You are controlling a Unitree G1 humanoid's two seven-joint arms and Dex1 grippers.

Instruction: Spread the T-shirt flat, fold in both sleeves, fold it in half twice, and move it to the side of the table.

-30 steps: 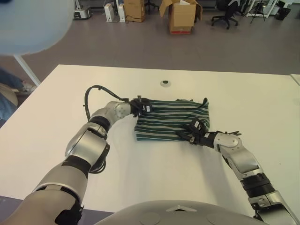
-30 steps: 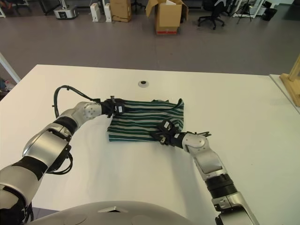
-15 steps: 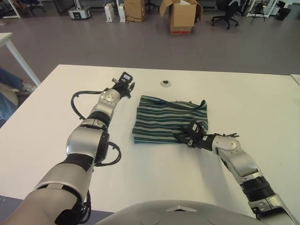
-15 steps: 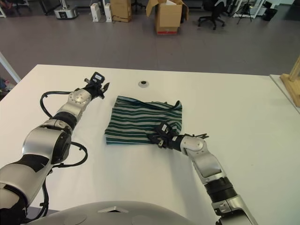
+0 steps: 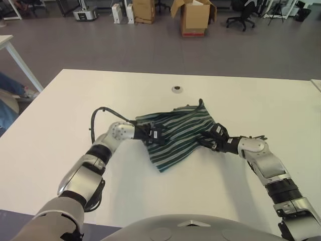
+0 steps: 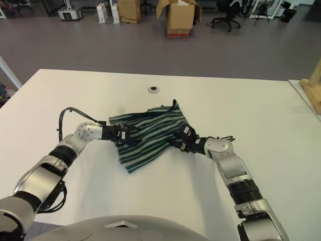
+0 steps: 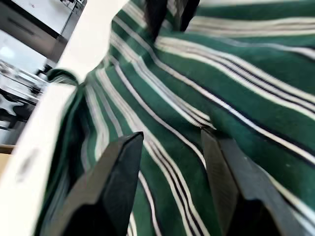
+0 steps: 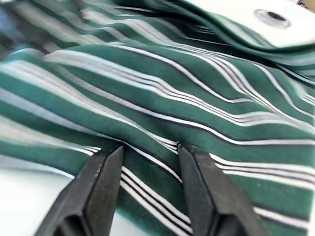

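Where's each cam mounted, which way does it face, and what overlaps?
Left eye: head, facing forward-down; white table, green-and-white striped T-shirt, both arms, left pincer, right pincer.
Right eye: head, stereo twin, same scene.
Left wrist: left wrist, along left pincer onto T-shirt.
Right wrist: right wrist, along right pincer across T-shirt toward small round table fitting.
Shared: T-shirt in all four; fitting in eyes and right wrist.

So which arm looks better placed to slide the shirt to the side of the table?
Probably the left. The left pincer rests on the shirt's left edge, its arm bent with room to pull, and that table edge looks nearer. The right pincer sits on the opposite edge.
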